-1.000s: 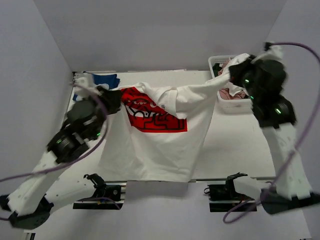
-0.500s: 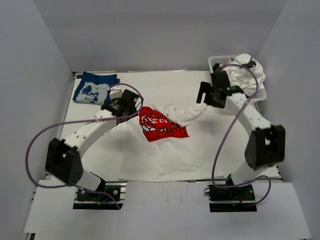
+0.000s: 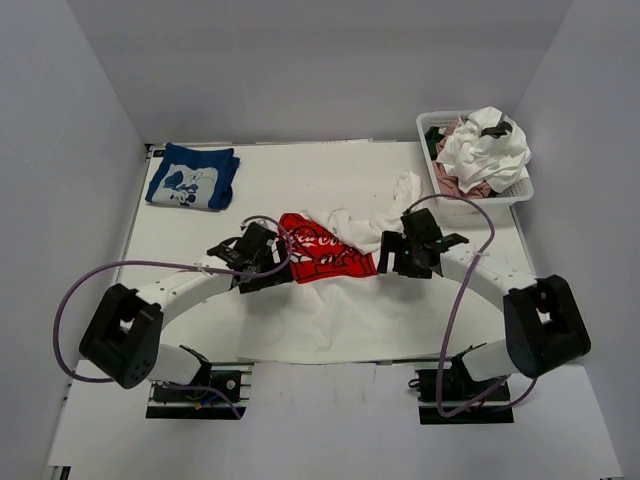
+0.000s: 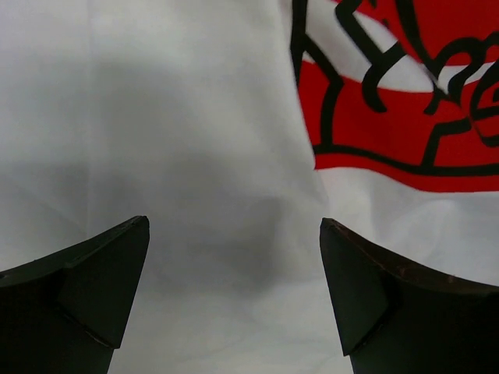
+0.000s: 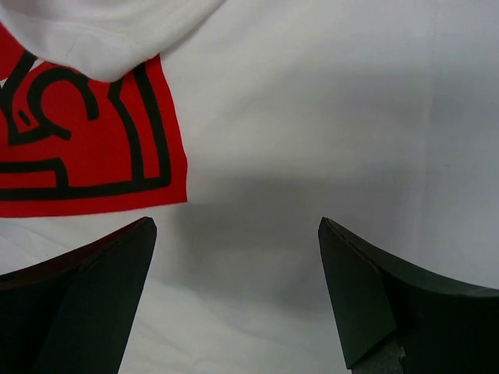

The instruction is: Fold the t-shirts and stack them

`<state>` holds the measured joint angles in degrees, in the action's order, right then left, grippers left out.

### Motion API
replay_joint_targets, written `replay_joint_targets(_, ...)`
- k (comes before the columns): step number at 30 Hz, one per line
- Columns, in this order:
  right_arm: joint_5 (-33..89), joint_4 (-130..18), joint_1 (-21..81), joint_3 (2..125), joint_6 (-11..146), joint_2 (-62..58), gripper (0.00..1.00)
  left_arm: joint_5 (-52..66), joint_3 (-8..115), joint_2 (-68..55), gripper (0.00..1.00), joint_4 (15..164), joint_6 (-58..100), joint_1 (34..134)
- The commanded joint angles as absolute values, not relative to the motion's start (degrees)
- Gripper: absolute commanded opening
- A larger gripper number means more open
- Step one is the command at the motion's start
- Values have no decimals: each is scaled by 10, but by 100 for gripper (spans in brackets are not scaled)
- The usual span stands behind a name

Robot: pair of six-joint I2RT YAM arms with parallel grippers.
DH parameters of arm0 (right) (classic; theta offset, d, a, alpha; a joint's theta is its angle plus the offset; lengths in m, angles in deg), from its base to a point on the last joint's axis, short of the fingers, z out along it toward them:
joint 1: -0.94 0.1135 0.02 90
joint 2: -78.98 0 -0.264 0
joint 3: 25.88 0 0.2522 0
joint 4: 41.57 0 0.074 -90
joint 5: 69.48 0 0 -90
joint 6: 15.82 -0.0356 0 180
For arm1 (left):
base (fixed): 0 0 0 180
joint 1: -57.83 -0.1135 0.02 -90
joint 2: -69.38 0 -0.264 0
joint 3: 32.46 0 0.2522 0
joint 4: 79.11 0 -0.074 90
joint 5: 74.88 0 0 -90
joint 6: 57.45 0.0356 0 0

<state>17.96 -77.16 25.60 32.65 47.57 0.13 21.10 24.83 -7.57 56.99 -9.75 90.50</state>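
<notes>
Two pincers, the left pincer (image 3: 272,264) and the right pincer (image 3: 392,254), hang low over a big white t-shirt (image 3: 330,310) that lies on the white desk (image 3: 300,180). The left pincer is wide open and holds nothing. In its own camera view its two dark fingers (image 4: 78,304) stand far apart, with only white cloth between them. The right pincer is wide open too and holds nothing. Its fingers (image 5: 390,304) also stand far apart over white cloth. The big white t-shirt sits in the middle of the desk, with its bottom edge at the near edge of the desk. Its lower part lies fairly flat, but its top part is bunched up and wrinkled. A red print (image 3: 322,255) with black lines shows on the shirt, and it lies between the two pincers. The left pincer is just beside the left side of the red print, and the right pincer is just beside its right side. A bit of white cloth is folded over the top of the print. A strip of the shirt (image 3: 405,190) reaches toward a white basket (image 3: 482,197) at the far right corner of the desk. A crumpled white t-shirt (image 3: 488,150) is piled on top in the basket, and some pink cloth (image 3: 478,186) peeks out under it. A folded blue t-shirt (image 3: 190,178) with a white picture lies flat at the far left corner of the desk, well apart from the pincers.
</notes>
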Motion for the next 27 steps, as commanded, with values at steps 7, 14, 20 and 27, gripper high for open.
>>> replay_joint_targets(7,99,-704,270,460,454,-193,90,279,352,-233,100,666,-45,880)
replay_joint_targets(14,62,-748,267,641,452,-349,90,279,530,-431,100,621,-20,826)
replay_joint_targets(20,45,-812,260,772,462,-410,90,273,610,-452,100,609,16,801)
replay_joint_targets(27,62,-789,263,643,458,-245,90,294,505,-253,100,558,-21,814)
